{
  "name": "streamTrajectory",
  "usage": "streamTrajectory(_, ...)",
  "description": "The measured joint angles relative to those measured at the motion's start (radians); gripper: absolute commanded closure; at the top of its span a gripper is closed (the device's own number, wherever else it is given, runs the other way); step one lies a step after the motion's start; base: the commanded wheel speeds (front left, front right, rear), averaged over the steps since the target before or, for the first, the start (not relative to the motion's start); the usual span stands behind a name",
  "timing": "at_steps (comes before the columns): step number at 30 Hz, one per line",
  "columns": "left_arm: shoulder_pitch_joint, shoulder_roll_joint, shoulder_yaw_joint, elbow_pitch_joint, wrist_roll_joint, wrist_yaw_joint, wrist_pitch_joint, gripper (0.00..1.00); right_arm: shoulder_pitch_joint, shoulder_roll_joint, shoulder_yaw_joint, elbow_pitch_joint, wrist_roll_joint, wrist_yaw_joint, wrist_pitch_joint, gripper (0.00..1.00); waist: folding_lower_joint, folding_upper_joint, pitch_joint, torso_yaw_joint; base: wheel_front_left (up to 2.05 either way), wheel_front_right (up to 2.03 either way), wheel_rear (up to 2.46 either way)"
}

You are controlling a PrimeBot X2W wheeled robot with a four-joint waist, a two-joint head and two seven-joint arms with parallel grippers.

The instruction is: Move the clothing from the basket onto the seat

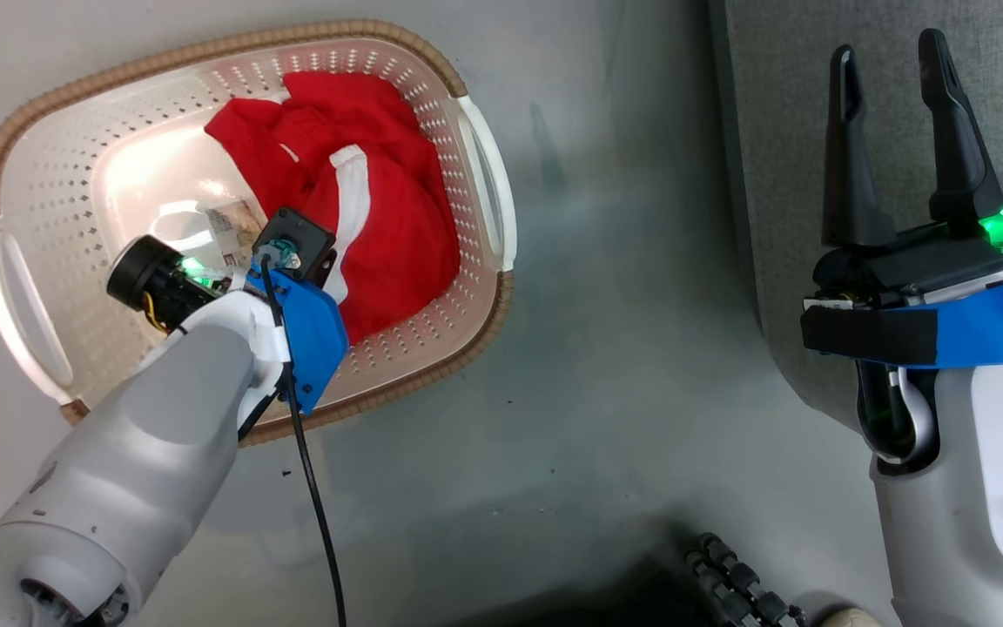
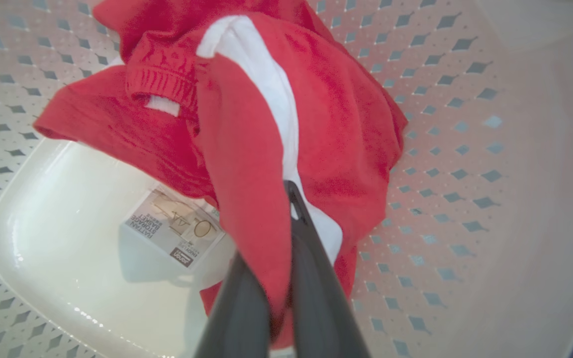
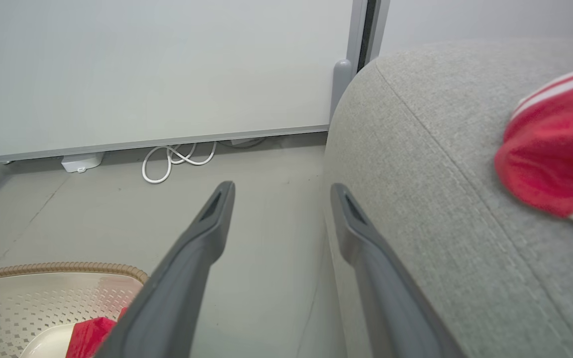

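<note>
A red garment with a white panel point(image 1: 380, 200) lies bunched in the right half of the cream basket point(image 1: 205, 48) on the floor. My left gripper point(image 2: 279, 219) reaches down into the basket and is shut on a fold of this clothing, with red fabric pinched between its dark fingers point(image 2: 316, 278). A second red garment with white stripes point(image 3: 555, 149) rests on the grey seat point(image 3: 416, 149). My right gripper point(image 1: 889, 52) stands open and holds nothing, hovering at the seat's left edge point(image 1: 780, 131).
The basket's bare white bottom carries a label sticker point(image 2: 177, 226). A grey floor strip point(image 1: 623, 305) separates basket and seat. A white cable point(image 3: 177, 156) lies coiled by the wall panel. A black ribbed cable chain point(image 1: 741, 583) sits at the bottom of the head view.
</note>
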Motion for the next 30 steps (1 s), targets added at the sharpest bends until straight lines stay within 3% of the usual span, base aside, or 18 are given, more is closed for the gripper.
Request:
streamTrajectory(11,-0.006,-0.050,-0.040,-0.013,-0.045,0.000,-0.169,1.00,0.009,0.000,-0.027,0.027,-0.038,0.000,0.000,0.00,0.0000,0.0000,-0.087,0.049,0.00,0.00,0.00)
streamTrajectory(18,-0.003,-0.079,-0.034,-0.040,-0.056,0.000,-0.216,1.00,0.039,0.001,-0.049,0.056,-0.067,0.000,0.000,0.00,-0.0001,0.0000,-0.181,0.100,0.00,0.00,0.00)
streamTrajectory(30,0.105,-0.056,0.228,-0.266,0.091,0.022,-0.218,1.00,0.124,0.001,-0.060,0.110,-0.092,0.000,0.000,0.00,-0.0002,0.0001,-0.385,0.179,0.00,0.00,0.00)
